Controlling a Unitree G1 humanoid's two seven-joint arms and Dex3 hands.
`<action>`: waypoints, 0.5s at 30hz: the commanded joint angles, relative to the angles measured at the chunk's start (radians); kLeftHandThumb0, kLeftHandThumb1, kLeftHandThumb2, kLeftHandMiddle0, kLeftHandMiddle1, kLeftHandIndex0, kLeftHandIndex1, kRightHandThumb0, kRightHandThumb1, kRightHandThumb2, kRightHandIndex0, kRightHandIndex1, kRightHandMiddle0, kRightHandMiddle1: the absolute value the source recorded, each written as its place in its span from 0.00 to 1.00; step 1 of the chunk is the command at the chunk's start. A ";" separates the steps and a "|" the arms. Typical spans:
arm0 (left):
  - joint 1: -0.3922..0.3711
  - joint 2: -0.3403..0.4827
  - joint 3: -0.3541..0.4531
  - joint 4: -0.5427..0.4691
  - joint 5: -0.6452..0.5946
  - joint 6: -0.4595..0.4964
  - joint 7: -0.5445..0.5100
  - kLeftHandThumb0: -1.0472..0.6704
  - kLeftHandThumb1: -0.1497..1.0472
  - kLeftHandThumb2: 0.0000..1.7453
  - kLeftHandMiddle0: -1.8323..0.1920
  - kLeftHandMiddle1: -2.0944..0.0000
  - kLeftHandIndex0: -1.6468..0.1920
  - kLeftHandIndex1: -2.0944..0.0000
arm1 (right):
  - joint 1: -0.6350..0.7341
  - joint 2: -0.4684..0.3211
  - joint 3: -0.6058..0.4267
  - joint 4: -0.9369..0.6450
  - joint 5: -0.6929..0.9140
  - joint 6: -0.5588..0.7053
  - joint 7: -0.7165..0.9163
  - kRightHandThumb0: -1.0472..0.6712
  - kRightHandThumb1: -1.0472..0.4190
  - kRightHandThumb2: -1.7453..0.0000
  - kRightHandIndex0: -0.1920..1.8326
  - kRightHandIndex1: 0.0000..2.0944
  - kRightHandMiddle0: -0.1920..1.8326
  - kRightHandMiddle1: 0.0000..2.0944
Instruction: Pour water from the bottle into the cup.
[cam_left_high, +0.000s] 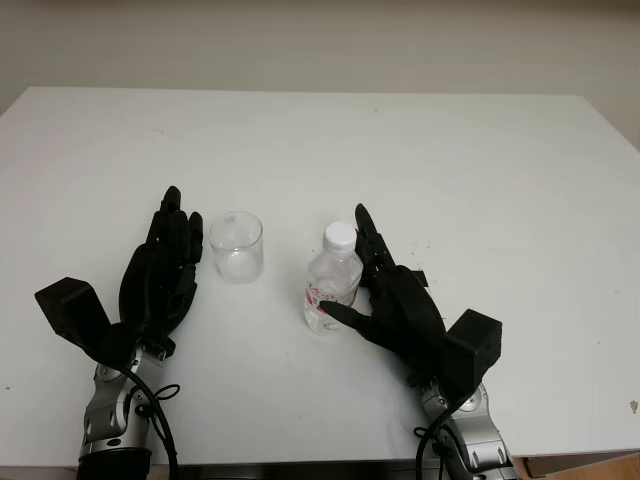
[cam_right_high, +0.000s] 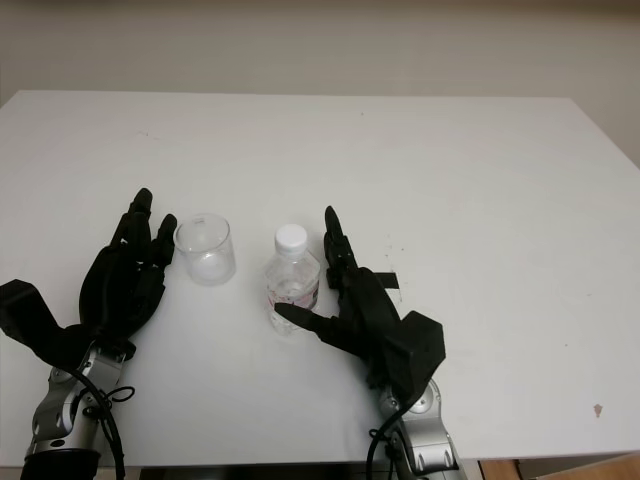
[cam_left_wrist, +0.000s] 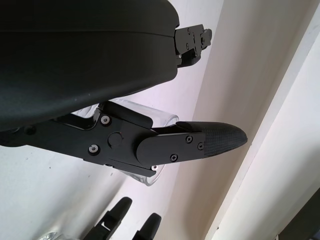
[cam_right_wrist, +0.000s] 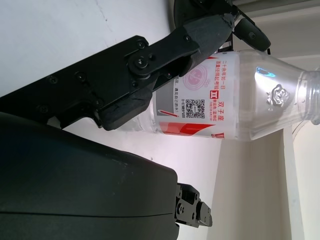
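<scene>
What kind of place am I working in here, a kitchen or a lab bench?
Probably a bare test bench, not a kitchen: a plain white table against a blank pale wall, with just a clear cup and a capped water bottle set out between the hands.

White table (cam_left_high: 450, 180) carries cup (cam_left_high: 237, 246) and bottle (cam_left_high: 332, 281) (both upright).

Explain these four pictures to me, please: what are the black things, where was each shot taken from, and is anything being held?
The black shapes are a humanoid robot's two hands. Two pictures come from head cameras looking down at a white table; the other two come from wrist cameras beside each hand. On the table stand a clear cup and a capped water bottle. The right robot hand is around the bottle, thumb across its front, though a firm grip isn't certain. The left robot hand is open beside the cup.
</scene>
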 joint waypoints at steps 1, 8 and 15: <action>-0.006 -0.007 0.002 -0.012 -0.003 -0.011 0.003 0.18 1.00 0.25 0.97 0.97 0.97 0.97 | -0.019 0.004 0.001 0.028 -0.006 -0.022 0.000 0.08 0.12 0.97 0.00 0.00 0.00 0.00; -0.007 -0.014 -0.005 -0.009 0.004 -0.019 0.008 0.19 1.00 0.27 0.98 0.98 0.97 0.98 | -0.037 0.016 0.004 0.050 -0.004 -0.021 0.003 0.08 0.12 0.97 0.00 0.00 0.00 0.00; -0.016 -0.023 -0.009 0.013 0.014 -0.035 0.010 0.19 1.00 0.27 0.98 0.97 0.97 0.97 | -0.061 0.019 0.016 0.057 0.008 -0.041 0.045 0.08 0.13 0.97 0.00 0.00 0.00 0.00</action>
